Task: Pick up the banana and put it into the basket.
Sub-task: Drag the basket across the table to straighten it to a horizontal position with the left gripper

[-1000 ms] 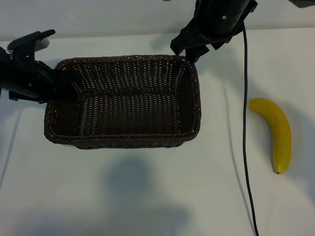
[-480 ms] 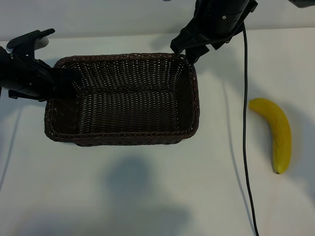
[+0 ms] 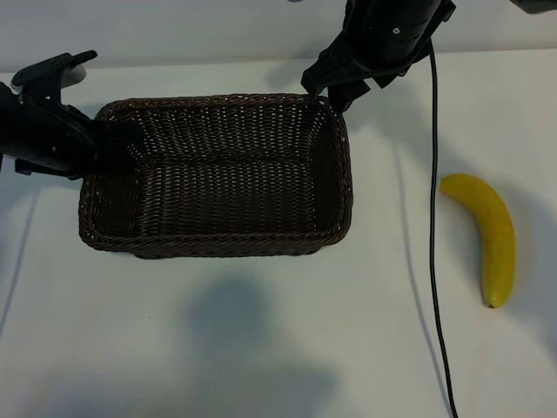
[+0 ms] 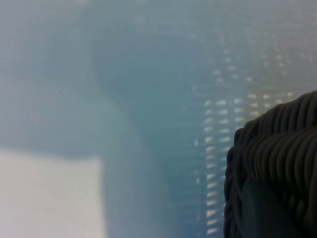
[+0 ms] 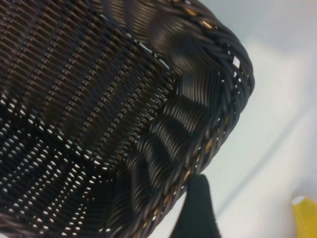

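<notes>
- Exterior view first: the white worktop (image 3: 261, 348) carries everything, and the biggest thing on it is the dark brown wicker basket (image 3: 218, 178), sitting left of centre with nothing inside it.
- Left arm comes in from the left edge, and the left tool (image 3: 117, 139) is narrowed down on the basket's left end wall near the back corner, so it's holding the rim there. The left wrist view is mostly pale blur, with braided rim (image 4: 277, 148) right up close only in the lower right corner.
- Right arm hangs down from the top, with the right tool (image 3: 326, 94) pointing down over the basket's back right corner, fingers spread wide and gripping nothing. One dark fingertip (image 5: 195, 208) shows just outside the rim.
- A black cable (image 3: 432, 218) runs down the worktop between basket and banana.
- Smallest: the banana (image 3: 489, 244) lies flat on the worktop, well off to the basket's right, untouched.
</notes>
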{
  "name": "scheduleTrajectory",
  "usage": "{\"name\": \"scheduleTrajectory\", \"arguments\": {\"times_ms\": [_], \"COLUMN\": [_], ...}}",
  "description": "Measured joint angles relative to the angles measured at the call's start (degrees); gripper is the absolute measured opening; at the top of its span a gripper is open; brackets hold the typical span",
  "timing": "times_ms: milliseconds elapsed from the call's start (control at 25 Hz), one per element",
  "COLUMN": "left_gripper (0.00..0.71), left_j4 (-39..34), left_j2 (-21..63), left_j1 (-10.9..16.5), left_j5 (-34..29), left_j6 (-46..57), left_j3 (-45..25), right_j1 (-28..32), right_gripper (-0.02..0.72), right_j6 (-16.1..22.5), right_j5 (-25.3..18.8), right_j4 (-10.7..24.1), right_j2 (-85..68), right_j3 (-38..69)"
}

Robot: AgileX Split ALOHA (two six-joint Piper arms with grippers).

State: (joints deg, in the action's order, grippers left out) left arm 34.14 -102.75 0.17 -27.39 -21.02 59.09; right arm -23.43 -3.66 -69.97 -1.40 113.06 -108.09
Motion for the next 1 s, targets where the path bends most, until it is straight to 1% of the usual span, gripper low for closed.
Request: {"name": "scheduleTrajectory", "arguments": {"times_ms": [320,760,800,840,920,1000], "left_gripper": [0.149,0.155,0.169,0.207,0.319,0.467], "left_j4": [1.78,2.02,2.07,2.18,2.63,2.94], "left_j2": [-3.03,-3.35,-3.35,-3.35,-3.35,-3.35], "left_j1": [0.0,0.0,0.0,0.0,0.0,0.0], "left_j5": [-0.17,0.25,0.25,0.13,-0.23,-0.43], "left_j6": [0.07,0.01,0.01,0.01,0.12,0.18], "left_j3": [0.12,0.12,0.12,0.12,0.18,0.18], "right_j1": [0.0,0.0,0.0,0.0,0.0,0.0], "right_gripper": [0.548,0.548,0.548,0.548,0.548,0.548], "right_j6": [0.0,0.0,0.0,0.0,0.0,0.0], "right_j5": [0.0,0.0,0.0,0.0,0.0,0.0], "right_j4": [0.0,0.0,0.0,0.0,0.0,0.0], "right_j2": [0.0,0.0,0.0,0.0,0.0,0.0], "right_j3": [0.0,0.0,0.0,0.0,0.0,0.0]}}
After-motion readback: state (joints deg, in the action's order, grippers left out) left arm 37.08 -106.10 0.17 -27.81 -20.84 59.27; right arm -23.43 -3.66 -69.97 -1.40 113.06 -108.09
